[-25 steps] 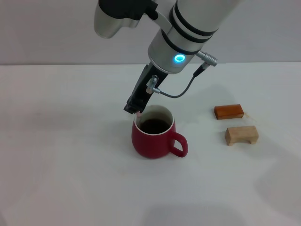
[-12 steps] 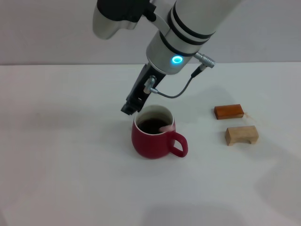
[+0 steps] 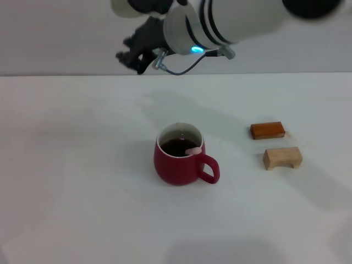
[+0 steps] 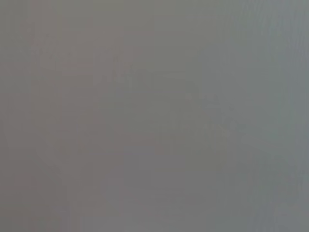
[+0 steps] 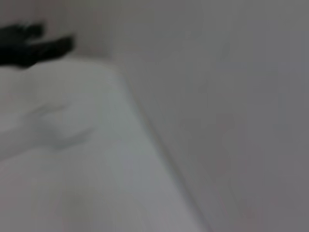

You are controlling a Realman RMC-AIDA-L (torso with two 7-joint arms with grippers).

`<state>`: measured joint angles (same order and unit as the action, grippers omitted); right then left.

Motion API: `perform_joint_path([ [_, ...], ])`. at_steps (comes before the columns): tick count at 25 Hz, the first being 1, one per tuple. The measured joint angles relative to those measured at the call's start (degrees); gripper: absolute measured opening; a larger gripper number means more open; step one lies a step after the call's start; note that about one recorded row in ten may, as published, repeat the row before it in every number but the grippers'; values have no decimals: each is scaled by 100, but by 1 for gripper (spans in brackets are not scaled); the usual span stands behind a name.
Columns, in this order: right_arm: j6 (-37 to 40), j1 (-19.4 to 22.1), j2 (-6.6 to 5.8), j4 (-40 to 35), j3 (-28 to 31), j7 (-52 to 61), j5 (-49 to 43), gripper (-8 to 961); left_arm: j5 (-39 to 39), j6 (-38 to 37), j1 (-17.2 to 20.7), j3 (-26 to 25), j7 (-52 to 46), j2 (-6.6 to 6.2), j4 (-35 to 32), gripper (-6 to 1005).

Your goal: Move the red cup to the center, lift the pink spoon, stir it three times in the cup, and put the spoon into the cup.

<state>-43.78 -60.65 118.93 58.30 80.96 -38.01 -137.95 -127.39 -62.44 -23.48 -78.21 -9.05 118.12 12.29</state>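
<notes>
White table [image 3: 82,192] lies bare around red cup [image 3: 179,165]; right gripper [image 3: 132,52], part open, hangs high.

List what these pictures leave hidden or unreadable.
- Pink spoon: head view shows only its handle tip on the rim; the red cup hides its bowl.
- Right hand: blurred in head and right wrist views, so its exact outline is unclear.
- Left hand: not in view; left wrist view is blank grey.
</notes>
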Motion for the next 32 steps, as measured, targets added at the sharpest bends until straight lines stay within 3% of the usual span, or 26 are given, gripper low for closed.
perform_joint_path([
  [1,801,453,-1,288,-297,-5,-205,263,-2,-4,0,0,0,0,-2,844],
  [2,801,453,-1,288,-297,-5,-205,263,-2,-4,0,0,0,0,-2,844],
  [5,2174,1232,13,622,-704,-13,-567,263,2,-10,1,0,0,0,-12,844],
  [6,3222,1761,18,734,-958,-18,-678,263,4,-1,2,0,0,0,-16,843],
  [8,3633,1934,20,732,-1036,-19,-692,263,2,5,1,0,0,0,-18,843],
  [10,4697,2341,25,634,-1215,-24,-700,263,4,11,2,0,1,0,-23,843],
  [12,6764,2957,32,140,-1507,150,-660,263,5,17,-2,-1,5,0,-29,843],
  [15,7284,3110,33,-1,-1583,277,-655,262,4,20,-3,0,6,0,-32,843],
  [16,8119,3348,32,-231,-1712,511,-653,262,4,21,0,0,7,2,-32,843],
  [17,8119,3348,32,-231,-1712,511,-653,262,4,21,0,0,7,2,-32,843],
  [21,9757,3729,43,-926,-1814,1159,-648,262,-11,22,5,22,9,8,-17,843],
  [32,11845,3928,43,-2528,-1831,2601,-352,262,-40,22,37,57,7,34,13,843],
])
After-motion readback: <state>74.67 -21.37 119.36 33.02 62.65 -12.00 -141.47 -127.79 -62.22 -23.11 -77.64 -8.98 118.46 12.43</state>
